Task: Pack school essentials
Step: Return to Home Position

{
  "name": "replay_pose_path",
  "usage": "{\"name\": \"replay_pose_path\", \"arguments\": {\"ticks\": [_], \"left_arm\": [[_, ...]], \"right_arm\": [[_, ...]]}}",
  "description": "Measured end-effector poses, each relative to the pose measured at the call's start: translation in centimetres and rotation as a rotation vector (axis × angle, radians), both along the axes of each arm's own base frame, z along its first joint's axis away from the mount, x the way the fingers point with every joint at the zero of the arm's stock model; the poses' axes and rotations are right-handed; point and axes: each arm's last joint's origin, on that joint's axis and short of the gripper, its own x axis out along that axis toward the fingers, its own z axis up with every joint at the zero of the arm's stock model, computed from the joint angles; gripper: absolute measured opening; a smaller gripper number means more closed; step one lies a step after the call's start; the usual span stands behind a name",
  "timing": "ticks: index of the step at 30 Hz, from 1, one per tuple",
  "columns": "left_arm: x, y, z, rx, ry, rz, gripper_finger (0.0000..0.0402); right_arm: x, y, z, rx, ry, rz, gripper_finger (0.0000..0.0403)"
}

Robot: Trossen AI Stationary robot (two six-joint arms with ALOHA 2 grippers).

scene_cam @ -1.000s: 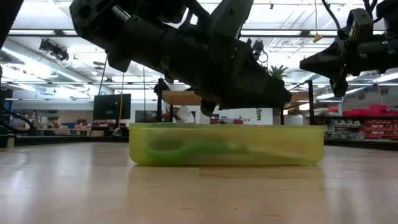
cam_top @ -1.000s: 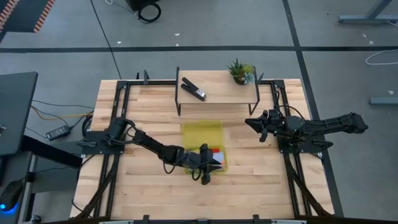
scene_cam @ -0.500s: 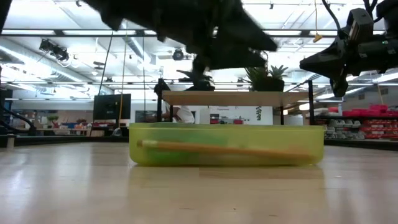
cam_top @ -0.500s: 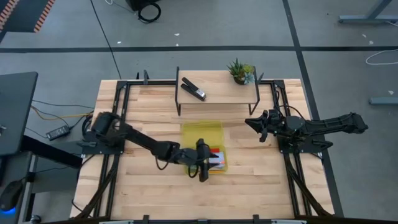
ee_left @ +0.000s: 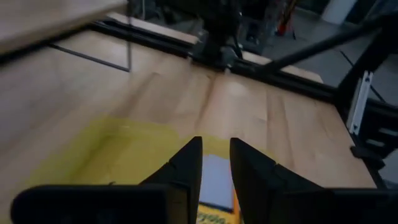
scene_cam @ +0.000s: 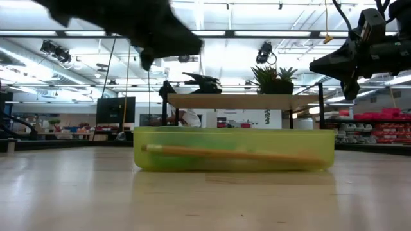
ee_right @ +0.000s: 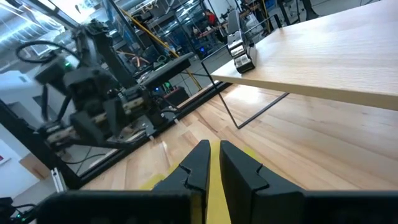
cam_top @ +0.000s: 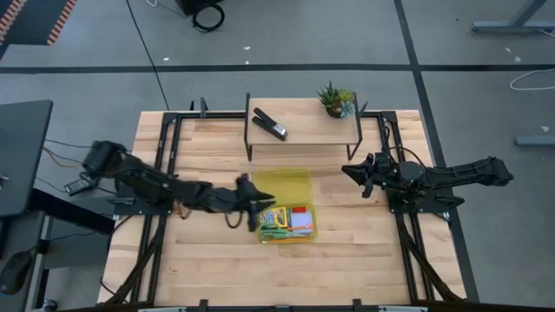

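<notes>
A yellow-green see-through box (cam_top: 282, 184) stands on the table's middle. Its near half holds a printed crayon pack (cam_top: 274, 215), a red eraser (cam_top: 301, 210), a pale blue notepad (cam_top: 302, 222) and green-handled scissors (cam_top: 276, 232). In the low view an orange pencil (scene_cam: 231, 154) lies along the box's near wall. My left gripper (cam_top: 252, 202) hovers over the box's left rim, narrowly open and holding nothing; its wrist view looks past the fingers (ee_left: 215, 155) at the notepad (ee_left: 214, 183). My right gripper (cam_top: 350, 173) waits shut in the air to the right of the box.
A low wooden shelf (cam_top: 303, 130) on thin black legs stands at the table's far side, bearing a black stapler (cam_top: 270, 125) and a small potted plant (cam_top: 336, 99). Black rails (cam_top: 165, 156) run along the left and right table sides. Bare wood lies near and left of the box.
My left gripper has drawn back from the box's near right part toward the table's left and far side, rising above the rim. In the low view an orange pencil now lies along the box where a second ago green scissors showed. The right arm has kept still.
</notes>
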Motion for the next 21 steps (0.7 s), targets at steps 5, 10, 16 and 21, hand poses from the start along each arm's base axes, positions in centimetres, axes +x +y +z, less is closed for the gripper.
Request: {"name": "replay_pose_path", "arguments": {"ticks": [5, 10, 16, 21], "left_arm": [[-4.1, 1.9, 0.7, 0.004, -0.053, 0.078, 0.0079], [-7.4, 4.0, 1.1, 0.004, -0.107, 0.161, 0.0064], [-10.9, 6.4, 1.2, 0.012, -0.189, 0.252, 0.0027], [-13.8, 7.7, 0.7, 0.008, -0.28, 0.306, 0.0005]], "right_arm": [[0.0, 0.0, 0.0, 0.0, 0.001, 0.001, 0.0042], [0.0, 0.0, 0.0, 0.0, 0.001, 0.0, 0.0042], [0.0, 0.0, 0.0, 0.0, 0.001, 0.0, 0.0042], [0.0, 0.0, 0.0, 0.0, 0.001, 0.0, 0.0042]]}}
